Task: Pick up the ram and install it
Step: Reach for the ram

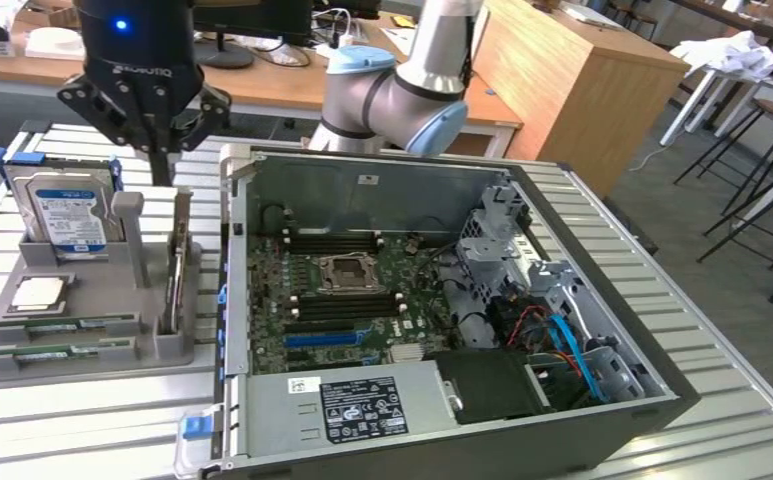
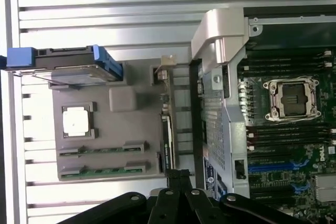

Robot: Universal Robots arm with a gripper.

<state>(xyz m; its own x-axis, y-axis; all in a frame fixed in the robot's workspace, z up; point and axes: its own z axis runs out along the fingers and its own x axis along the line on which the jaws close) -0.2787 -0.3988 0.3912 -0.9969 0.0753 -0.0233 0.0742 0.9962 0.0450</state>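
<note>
At the left of the slatted table (image 1: 79,425) in the exterior view, a grey tray (image 1: 99,295) carries the two ram sticks at its near end. The nearer ram stick (image 1: 59,352) and the other ram stick (image 1: 73,322) stand on edge, each in its own groove, side by side but apart. Their long axes run across the tray from the exterior view's left to its right.

Behind them sits a square processor chip (image 1: 39,292). Behind that, a hard drive (image 1: 69,215) stands on edge in a blue frame. An upright card (image 1: 175,275) stands along the tray's side toward the computer case (image 1: 359,180).

The gripper (image 1: 159,165) hangs above the tray's far end, just beside the hard drive. Its jaws are clenched together with nothing seen between them. Both sticks therefore lie below the fingertips and toward the near end of the tray, with the chip in between. The other ram stick is the closer of the two to the jaws. I judge the pick not yet begun, since neither stick is touched.

To the exterior view's right the case stands open. The dark memory slots (image 1: 339,243) beside the empty socket (image 1: 349,270) run the same way as the sticks. Farthest off are the arm (image 1: 406,95) and the wooden desks (image 1: 560,70)
</note>
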